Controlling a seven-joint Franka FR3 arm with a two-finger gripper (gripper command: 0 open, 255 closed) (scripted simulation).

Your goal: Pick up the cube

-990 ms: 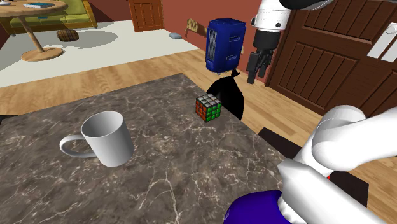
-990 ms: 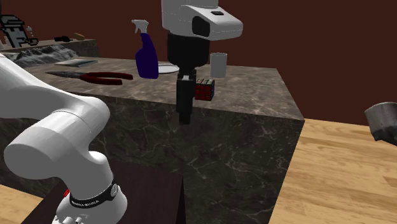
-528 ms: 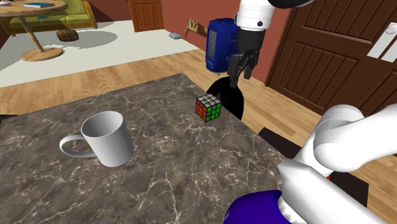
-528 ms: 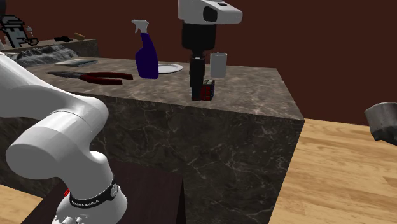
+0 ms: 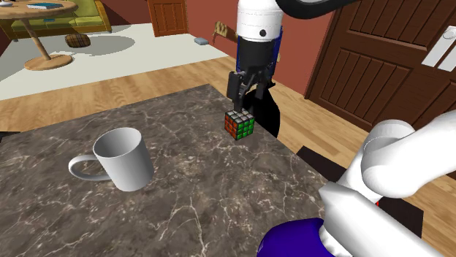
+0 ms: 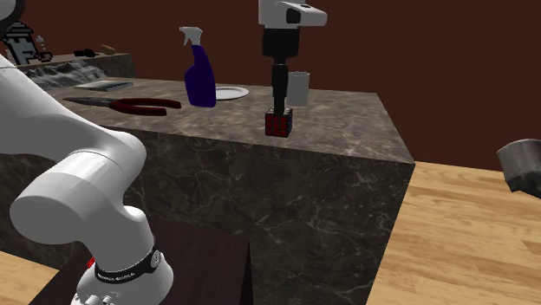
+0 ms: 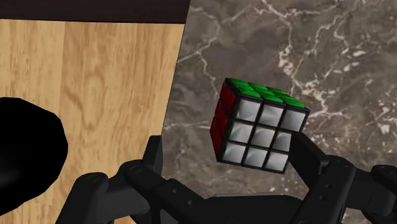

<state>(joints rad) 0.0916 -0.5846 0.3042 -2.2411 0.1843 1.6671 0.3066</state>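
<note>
Marbled dark stone makes up the table (image 5: 88, 219). The cube (image 5: 240, 124) sits on it close to the far right corner in the shoulder view, just inside the edge where the wooden floor (image 7: 89, 76) begins. The black gripper (image 5: 245, 98) hangs straight above the cube, pointing down, its two fingers spread apart and holding nothing. In the second exterior view the fingertips end just over the cube's top and are not yet around it.

The wrist view shows what matters most. The cube lies directly below the hand and between the two fingers (image 7: 154, 162), but nearer the one on the table side than the one on the floor side. Its white top face is turned a little askew to the line between them. A cube has no long axis, so any pair of opposite sides would do. I judge the next move to be a straight drop, perhaps with a small shift and twist to centre it, before closing. The white mug (image 5: 124, 157) stands well apart to the near left, out of the way.
</note>
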